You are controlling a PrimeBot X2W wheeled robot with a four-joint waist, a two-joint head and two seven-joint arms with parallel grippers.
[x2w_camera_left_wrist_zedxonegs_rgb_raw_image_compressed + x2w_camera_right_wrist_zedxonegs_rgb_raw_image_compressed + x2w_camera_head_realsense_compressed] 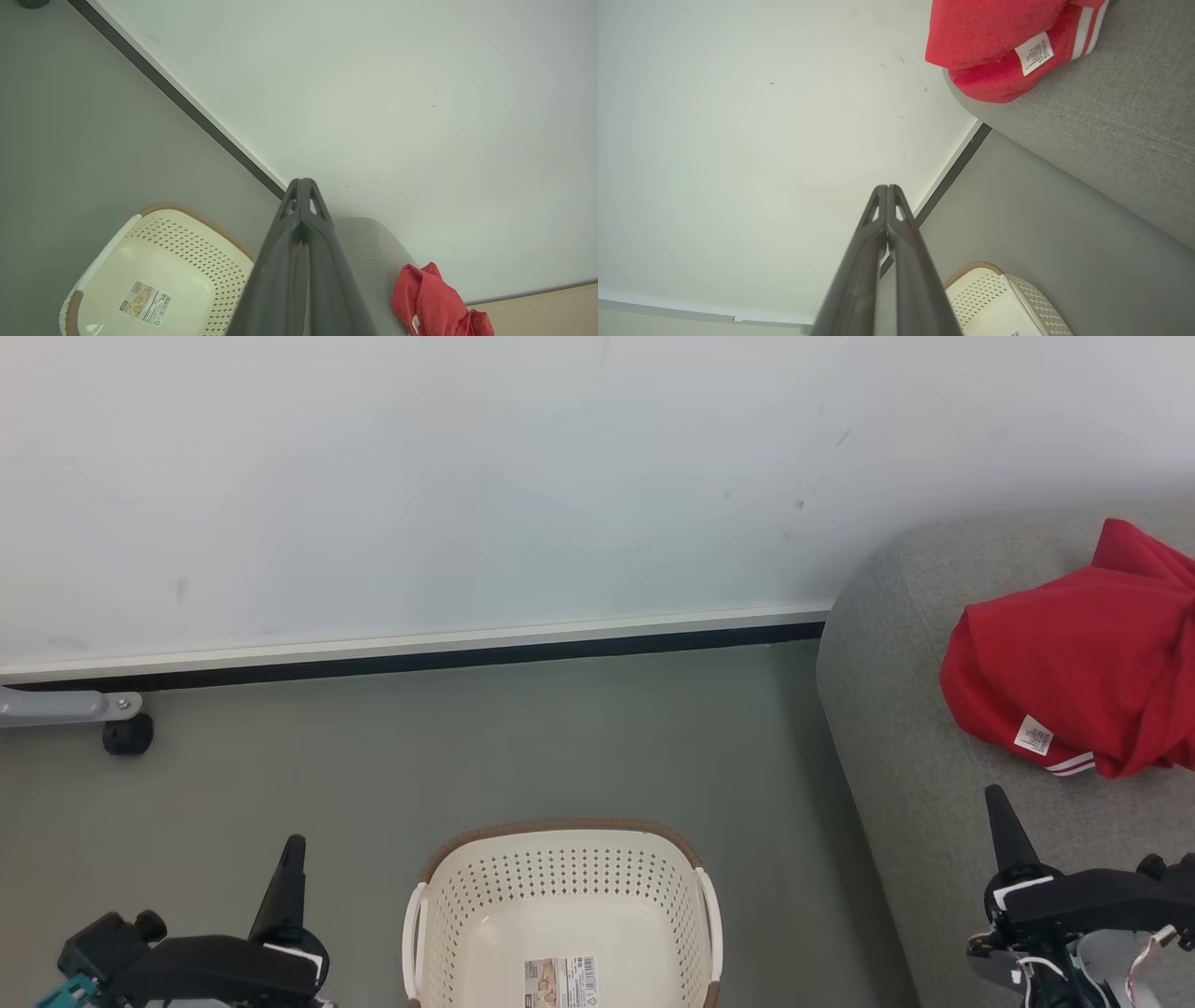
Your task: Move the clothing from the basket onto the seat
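Observation:
The red clothing [1074, 672] lies bunched on the grey seat [906, 709] at the right, its white label and stripe trim facing me; it also shows as clothing [434, 303] and clothing [999, 42]. The cream basket [560, 896] stands on the floor at bottom centre, holding nothing but a barcode sticker. My left gripper [293, 845] is shut at the lower left, left of the basket, with nothing in it. My right gripper [995, 795] is shut over the seat's front, below the clothing and apart from it. In both wrist views the fingers [303, 186] and fingers [888, 189] are pressed together.
A pale wall [467, 476] with a dark baseboard runs behind the grey floor [467, 747]. A grey bar on a black caster [128, 735] sits at the far left near the wall.

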